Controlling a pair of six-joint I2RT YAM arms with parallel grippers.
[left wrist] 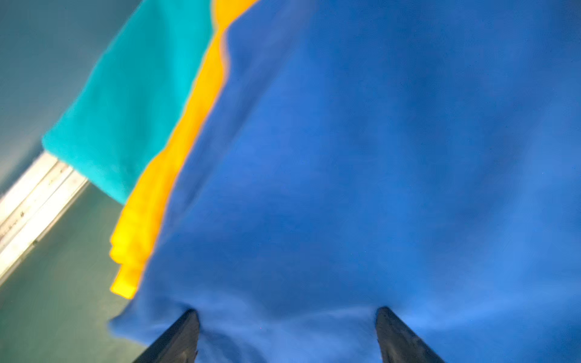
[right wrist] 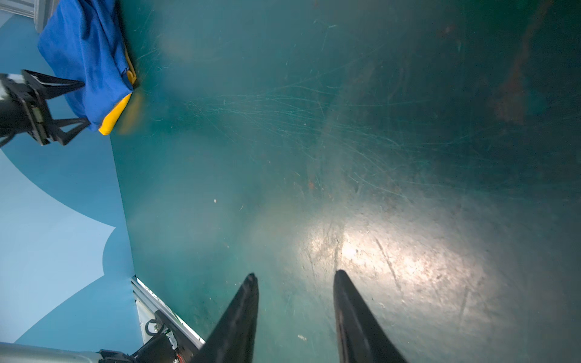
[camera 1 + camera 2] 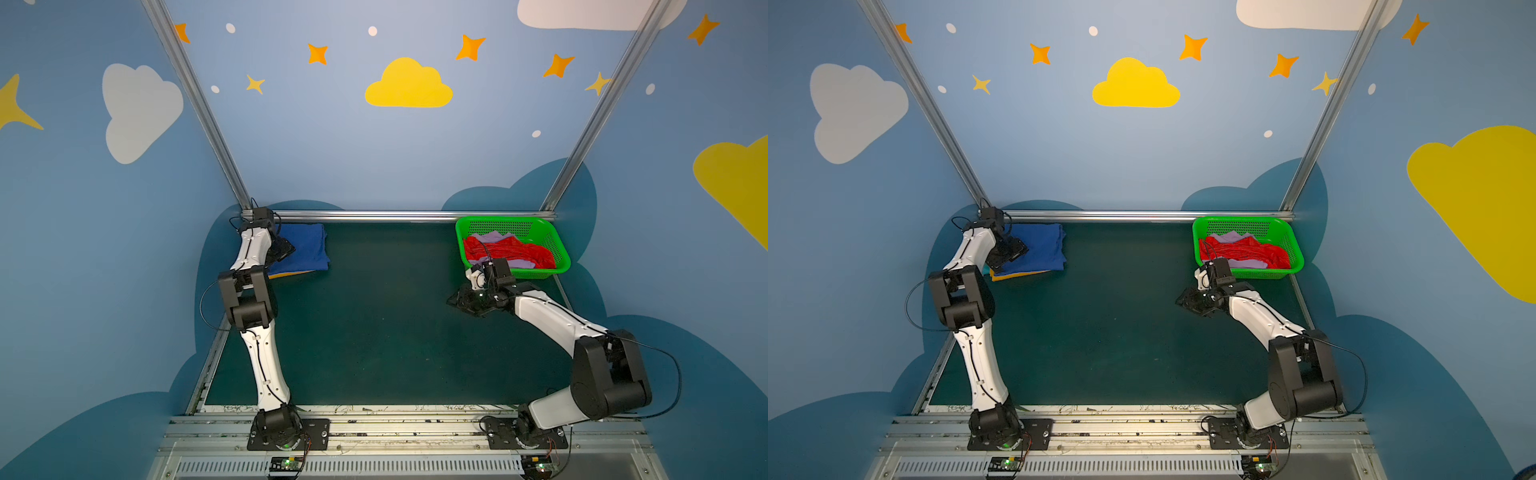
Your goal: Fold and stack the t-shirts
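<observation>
Left gripper (image 1: pixel 286 311): jaws stood wide, nothing held, over the blue t-shirt (image 3: pixel 305 247).
Blue t-shirt: lay folded atop yellow t-shirt (image 1: pixel 176 176) and teal t-shirt (image 1: pixel 135 103), far-left corner.
Right gripper (image 2: pixel 294 276): parted, empty, above the mat (image 2: pixel 314 125).
Risk: a jaw catching cloth on retreat could drag the top layer askew.

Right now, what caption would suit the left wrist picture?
Open left gripper at a stack: blue t-shirt on top, yellow t-shirt and teal t-shirt beneath.

Royal blue t-shirt (image 3: pixel 307 247), folded, tops yellow t-shirt (image 1: pixel 147 201) and teal t-shirt (image 1: pixel 132 103) at table (image 3: pixel 395 324) far-left corner; red t-shirt (image 3: pixel 511 251), lilac t-shirt (image 3: pixel 494 237) crumpled in green basket (image 3: pixel 507 227).
</observation>
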